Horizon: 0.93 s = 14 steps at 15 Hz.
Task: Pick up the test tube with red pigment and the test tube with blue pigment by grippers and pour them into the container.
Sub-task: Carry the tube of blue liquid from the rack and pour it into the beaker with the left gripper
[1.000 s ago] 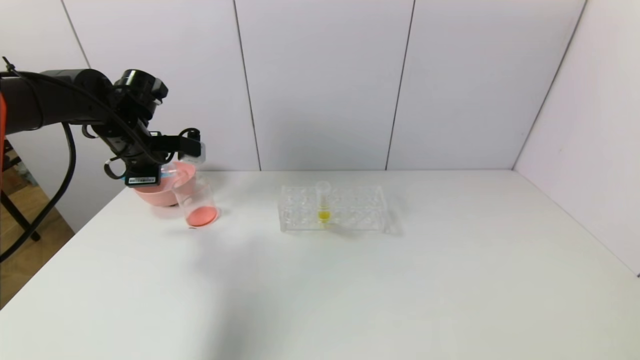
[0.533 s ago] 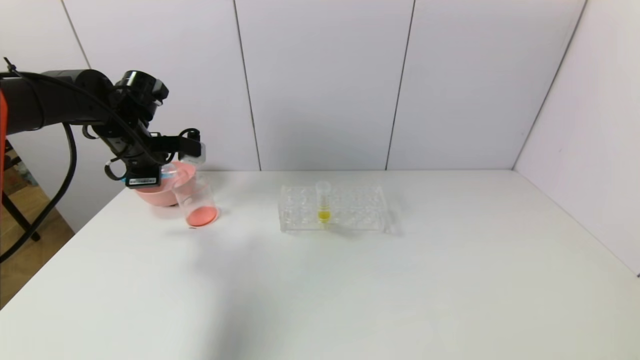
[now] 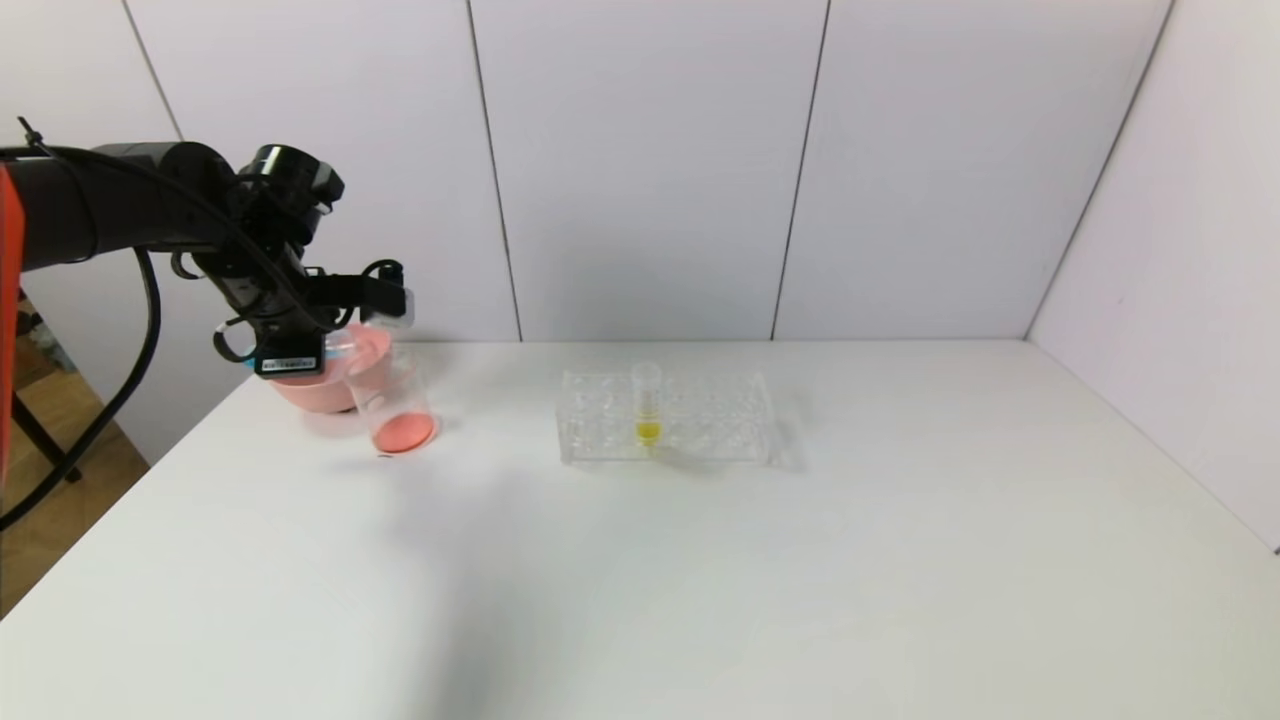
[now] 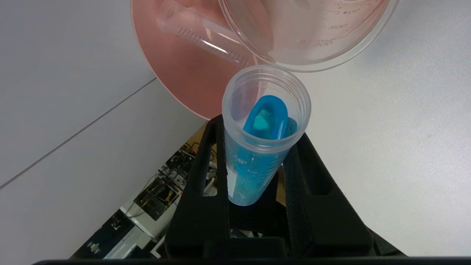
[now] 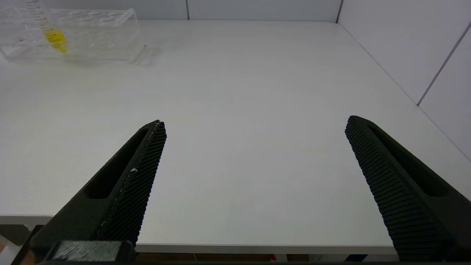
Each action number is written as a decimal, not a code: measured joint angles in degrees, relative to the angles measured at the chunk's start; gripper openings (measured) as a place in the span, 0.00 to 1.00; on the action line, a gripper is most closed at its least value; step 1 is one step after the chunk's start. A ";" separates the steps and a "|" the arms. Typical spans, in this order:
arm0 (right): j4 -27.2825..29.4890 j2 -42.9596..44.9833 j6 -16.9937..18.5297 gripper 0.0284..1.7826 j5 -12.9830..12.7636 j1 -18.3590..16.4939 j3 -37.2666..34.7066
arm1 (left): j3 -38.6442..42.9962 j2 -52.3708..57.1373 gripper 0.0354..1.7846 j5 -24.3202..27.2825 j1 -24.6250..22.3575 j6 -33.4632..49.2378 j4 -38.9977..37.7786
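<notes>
The left hand (image 3: pixel 385 300) hangs above the glass beaker (image 3: pixel 392 400), which has pink-red liquid at its bottom and stands against a pink bowl (image 3: pixel 322 385) near the surface's (image 3: pixel 700 580) far left corner. Well apart, mid-surface, a clear rack (image 3: pixel 665 418) holds one upright yellow-liquid tube (image 3: pixel 647 402).

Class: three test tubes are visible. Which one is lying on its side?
The empty tube in the pink bowl; the blue one is gripped, the yellow one stands racked.
</notes>
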<state>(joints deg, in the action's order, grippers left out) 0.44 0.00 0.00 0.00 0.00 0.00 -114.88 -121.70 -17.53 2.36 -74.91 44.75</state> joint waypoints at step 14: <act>0.00 0.00 0.00 1.00 0.00 0.00 0.00 | 0.00 -1.49 0.23 -7.38 1.05 -0.09 -0.88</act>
<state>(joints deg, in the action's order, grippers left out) 0.44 0.00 0.00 0.00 0.00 0.00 -114.88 -123.19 -24.91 3.41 -75.00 43.87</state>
